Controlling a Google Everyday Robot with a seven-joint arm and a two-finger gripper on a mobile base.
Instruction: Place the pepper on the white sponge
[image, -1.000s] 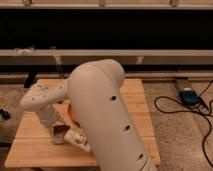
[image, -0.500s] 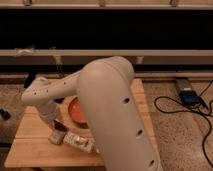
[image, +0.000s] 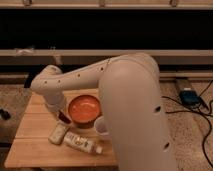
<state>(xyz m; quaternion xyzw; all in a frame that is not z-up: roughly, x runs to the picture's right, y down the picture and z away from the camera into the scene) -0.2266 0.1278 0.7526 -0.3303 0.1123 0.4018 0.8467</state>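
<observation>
Since 0.5 s ago: my elbow has risen and shifted right, uncovering the orange bowl (image: 84, 109) and white cup (image: 101, 127). My upper arm fills the right foreground. The forearm reaches left to the bent elbow, and the wrist drops to the gripper (image: 62, 114) beside the bowl's left rim. The pepper (image: 64, 119) is at the gripper's tip, just above the white sponge (image: 59, 132) on the table (image: 30, 150). Grip state: shut.

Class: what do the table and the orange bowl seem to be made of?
Table: pale wood, matt, with tan colour and board seams. Orange bowl: probably plastic, smooth with a soft sheen. The pincer hangs at the bowl's left edge.
</observation>
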